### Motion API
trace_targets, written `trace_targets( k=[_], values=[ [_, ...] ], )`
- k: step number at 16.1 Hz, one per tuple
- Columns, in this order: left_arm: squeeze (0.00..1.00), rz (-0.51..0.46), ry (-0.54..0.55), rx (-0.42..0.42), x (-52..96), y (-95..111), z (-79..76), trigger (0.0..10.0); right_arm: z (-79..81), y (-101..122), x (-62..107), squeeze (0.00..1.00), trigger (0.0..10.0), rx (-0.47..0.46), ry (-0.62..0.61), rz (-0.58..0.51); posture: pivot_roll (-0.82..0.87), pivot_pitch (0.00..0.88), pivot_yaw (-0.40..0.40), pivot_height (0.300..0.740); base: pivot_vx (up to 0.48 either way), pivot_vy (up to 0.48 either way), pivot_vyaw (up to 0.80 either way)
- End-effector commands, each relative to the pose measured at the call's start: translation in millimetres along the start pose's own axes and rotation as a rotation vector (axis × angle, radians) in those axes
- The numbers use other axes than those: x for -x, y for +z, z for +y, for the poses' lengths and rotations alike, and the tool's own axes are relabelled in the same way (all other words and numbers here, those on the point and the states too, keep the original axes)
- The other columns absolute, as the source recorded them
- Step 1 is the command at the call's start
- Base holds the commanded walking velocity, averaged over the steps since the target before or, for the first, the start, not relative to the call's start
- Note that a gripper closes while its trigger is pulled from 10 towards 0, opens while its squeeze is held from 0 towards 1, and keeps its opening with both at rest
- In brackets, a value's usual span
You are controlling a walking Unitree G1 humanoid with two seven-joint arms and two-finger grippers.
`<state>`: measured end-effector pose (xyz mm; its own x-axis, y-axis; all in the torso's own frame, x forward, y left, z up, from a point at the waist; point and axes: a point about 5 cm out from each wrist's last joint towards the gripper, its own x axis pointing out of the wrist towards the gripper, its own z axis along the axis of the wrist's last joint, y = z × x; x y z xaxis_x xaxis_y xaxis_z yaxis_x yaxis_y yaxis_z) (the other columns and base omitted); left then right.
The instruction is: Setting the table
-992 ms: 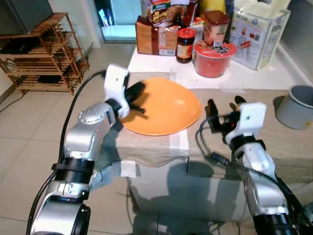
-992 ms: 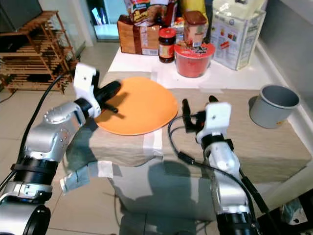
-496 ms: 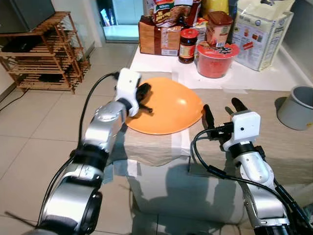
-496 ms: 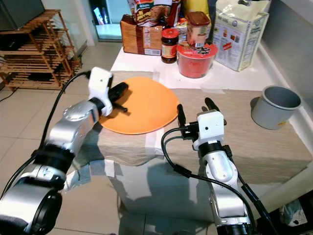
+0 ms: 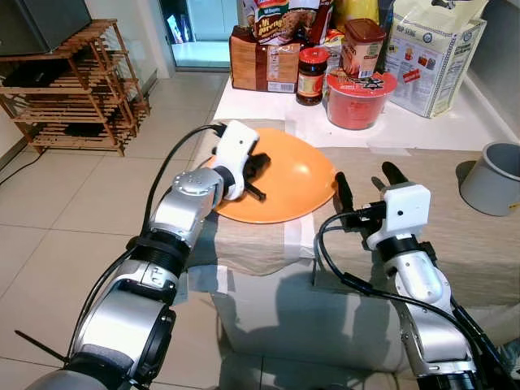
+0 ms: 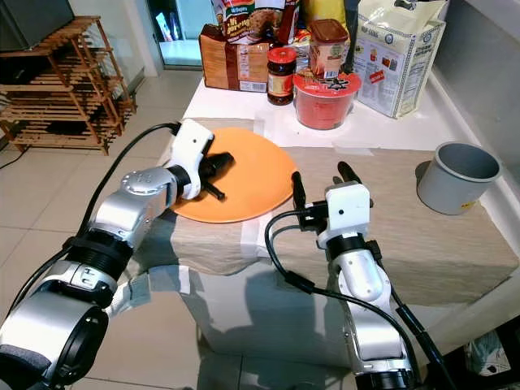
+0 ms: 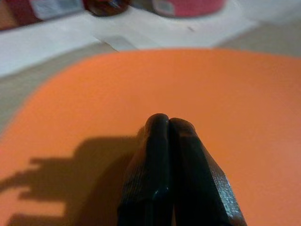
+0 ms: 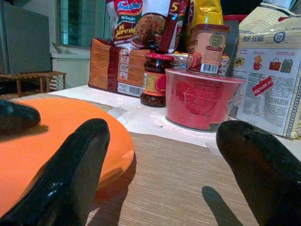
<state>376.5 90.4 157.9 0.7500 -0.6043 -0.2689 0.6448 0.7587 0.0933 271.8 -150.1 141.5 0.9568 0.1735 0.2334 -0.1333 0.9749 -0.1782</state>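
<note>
An orange plate lies on the beige runner at the table's left end. My left gripper is over the plate's left part, just above its surface. In the left wrist view its fingers are pressed together, shut on nothing, above the plate, with their shadow on it. My right gripper stands open just to the right of the plate, low over the runner. The right wrist view has its two black fingers wide apart, with the plate's edge beside one of them.
A grey pot stands at the table's right edge. Behind the plate are a red noodle bowl, a dark jar, a bread pack and a white bag. A wooden rack stands on the floor at far left.
My left gripper has moved from the plate's left rim inward over the plate. The right gripper stays open and has hardly moved. The camera has shifted a little.
</note>
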Motion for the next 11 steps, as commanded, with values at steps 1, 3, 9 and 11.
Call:
trace_targets(
  k=[1,3,9,11],
  values=[
    [0.0,0.043,-0.05,-0.032,-1.5,5,-4.8,10.0,3.1,7,-3.5,0.0,10.0,-0.012,0.016,-0.021,-0.1,0.0,0.074,0.736,0.0,0.0,0.0],
    [0.0,0.088,-0.089,-0.022,-2.7,3,-10.1,10.0,3.6,6,-3.7,0.0,10.0,-0.017,0.019,-0.016,-0.1,0.0,0.072,0.736,0.0,0.0,0.0],
    [0.0,0.096,-0.3,-0.071,-0.3,28,-43.4,10.0,4.5,6,-7.6,0.0,10.0,-0.032,0.026,-0.001,-0.09,0.0,0.075,0.736,0.0,0.0,0.0],
    [0.0,0.084,-0.303,-0.077,2.4,32,-46.8,10.0,4.9,7,-7.7,0.0,10.0,-0.038,0.027,-0.002,-0.09,0.0,0.073,0.736,0.0,0.0,0.0]
  ],
)
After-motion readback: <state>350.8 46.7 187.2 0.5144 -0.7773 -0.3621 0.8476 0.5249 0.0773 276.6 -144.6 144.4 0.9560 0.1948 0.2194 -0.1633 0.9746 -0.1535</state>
